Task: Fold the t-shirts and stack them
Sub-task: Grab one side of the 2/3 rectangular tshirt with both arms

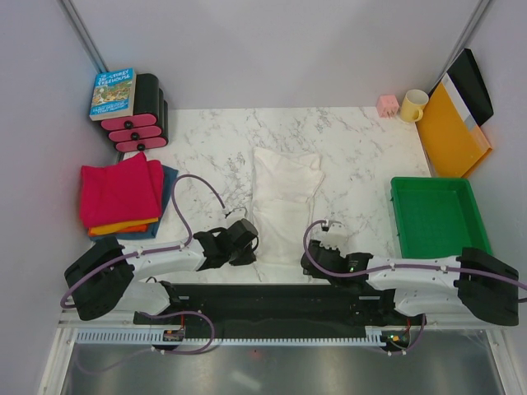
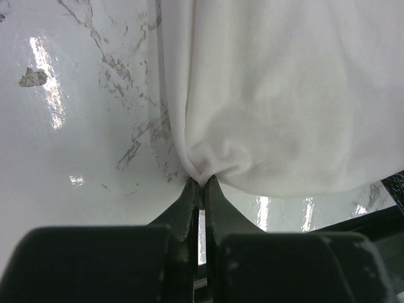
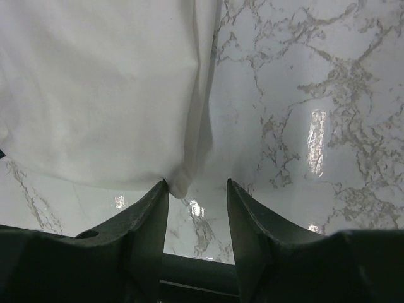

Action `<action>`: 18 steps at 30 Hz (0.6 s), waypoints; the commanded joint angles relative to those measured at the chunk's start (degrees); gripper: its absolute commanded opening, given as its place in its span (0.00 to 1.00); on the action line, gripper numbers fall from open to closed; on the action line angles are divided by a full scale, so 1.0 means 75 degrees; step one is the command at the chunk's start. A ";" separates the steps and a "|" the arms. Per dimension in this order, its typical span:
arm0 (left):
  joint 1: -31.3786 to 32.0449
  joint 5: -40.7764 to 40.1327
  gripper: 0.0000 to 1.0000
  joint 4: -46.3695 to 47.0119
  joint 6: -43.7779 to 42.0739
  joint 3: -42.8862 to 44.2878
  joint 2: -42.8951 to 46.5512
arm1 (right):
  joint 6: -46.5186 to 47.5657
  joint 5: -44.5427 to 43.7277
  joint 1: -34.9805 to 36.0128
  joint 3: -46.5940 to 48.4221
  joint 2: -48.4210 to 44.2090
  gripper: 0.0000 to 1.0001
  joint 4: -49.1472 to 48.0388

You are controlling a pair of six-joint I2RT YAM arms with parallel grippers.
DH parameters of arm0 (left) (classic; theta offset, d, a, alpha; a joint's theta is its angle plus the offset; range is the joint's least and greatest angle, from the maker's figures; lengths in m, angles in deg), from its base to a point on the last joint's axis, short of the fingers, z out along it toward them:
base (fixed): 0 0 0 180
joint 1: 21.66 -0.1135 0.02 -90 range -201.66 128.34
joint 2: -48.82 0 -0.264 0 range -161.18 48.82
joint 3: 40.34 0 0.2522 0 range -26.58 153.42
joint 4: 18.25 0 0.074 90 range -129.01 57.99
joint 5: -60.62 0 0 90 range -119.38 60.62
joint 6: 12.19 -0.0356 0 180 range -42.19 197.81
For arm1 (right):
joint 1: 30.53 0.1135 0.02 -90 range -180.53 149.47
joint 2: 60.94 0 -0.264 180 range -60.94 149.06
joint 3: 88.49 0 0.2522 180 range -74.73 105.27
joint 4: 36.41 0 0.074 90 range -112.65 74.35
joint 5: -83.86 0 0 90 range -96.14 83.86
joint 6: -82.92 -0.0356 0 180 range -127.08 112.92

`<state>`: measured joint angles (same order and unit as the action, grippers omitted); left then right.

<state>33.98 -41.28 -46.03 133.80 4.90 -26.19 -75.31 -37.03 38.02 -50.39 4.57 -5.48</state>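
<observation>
One cream-white t-shirt (image 1: 284,193), three folded t-shirts (image 1: 122,193), one green tray (image 1: 436,218), one yellow mug (image 1: 412,105), one book (image 1: 112,93)

Bare marble lies open either side of the cream-white shirt (image 1: 284,197), bounded by folded tees (image 1: 122,193) at the table's (image 1: 362,152) left edge and a green tray (image 1: 436,216) at its right.

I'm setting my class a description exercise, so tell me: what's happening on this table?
Two robot arms are working on a cream-white t-shirt lying on the marble table. The left arm has its jaws shut on the shirt's near left corner. The right arm holds its jaws open at the near right corner, not gripping it. Folded pink, orange and blue shirts sit stacked at the left.
</observation>
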 commanded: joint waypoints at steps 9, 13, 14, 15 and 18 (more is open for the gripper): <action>0.0070 -0.0077 0.02 -0.0439 0.0012 -0.0061 0.0086 | 0.0121 -0.0170 0.0035 0.0610 0.1189 0.41 0.0195; 0.0070 -0.0112 0.02 -0.0462 0.0000 -0.0073 0.0203 | -0.0149 -0.0041 0.0117 0.0529 0.1413 0.19 0.0441; 0.0070 -0.0112 0.02 -0.0474 0.0000 -0.0085 0.0261 | -0.0196 -0.0018 0.0129 0.0482 0.1390 0.14 0.0476; 0.0070 -0.0124 0.02 -0.0486 0.0000 -0.0096 0.0285 | -0.0324 -0.0006 0.0175 0.0458 0.1355 0.05 0.0581; 0.0058 -0.0148 0.02 -0.0533 0.0012 -0.0120 0.0426 | -0.0593 -0.0041 0.0350 0.0330 0.1156 0.00 0.0851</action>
<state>34.09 -41.28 -47.21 133.78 4.84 -24.98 -76.47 -39.07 39.07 -45.41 13.47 -6.05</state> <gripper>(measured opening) 0.036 0.018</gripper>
